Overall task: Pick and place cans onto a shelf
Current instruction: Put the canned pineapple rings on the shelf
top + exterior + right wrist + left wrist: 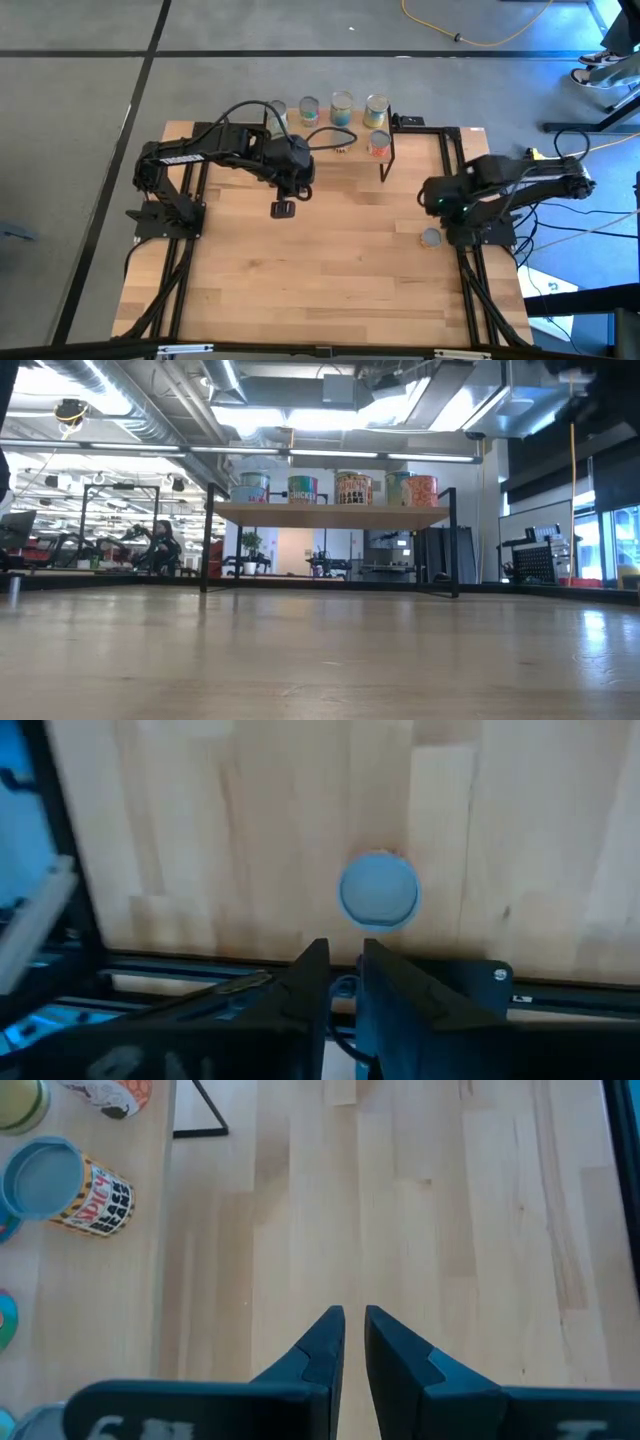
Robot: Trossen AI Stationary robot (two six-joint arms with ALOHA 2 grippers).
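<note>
Six cans (336,488) stand in two rows on the shelf (330,516) at the far edge of the worktop (330,270), five of them seen level from the low camera: a pale blue one at the end, then a teal one, a busy red-and-yellow one, a greenish one half hidden, and an orange-red one at the other end. From above, the shelf top blends with the wood, its black legs marking the right corner. The left gripper (354,1342) hangs over bare boards just in front of the shelf, jaws drawn nearly together with only a thin slit between them, nothing caught in there. Its wrist camera catches the yellow-labelled can (72,1185) off to the side. Over on the right, the right gripper (343,982) hangs well above the worktop by the black rail (480,285), jaws likewise almost closed and empty. One more can (431,238) rests on the worktop just inside that rail, its silvery lid facing up, right ahead of the right jaws and apart from them.
</note>
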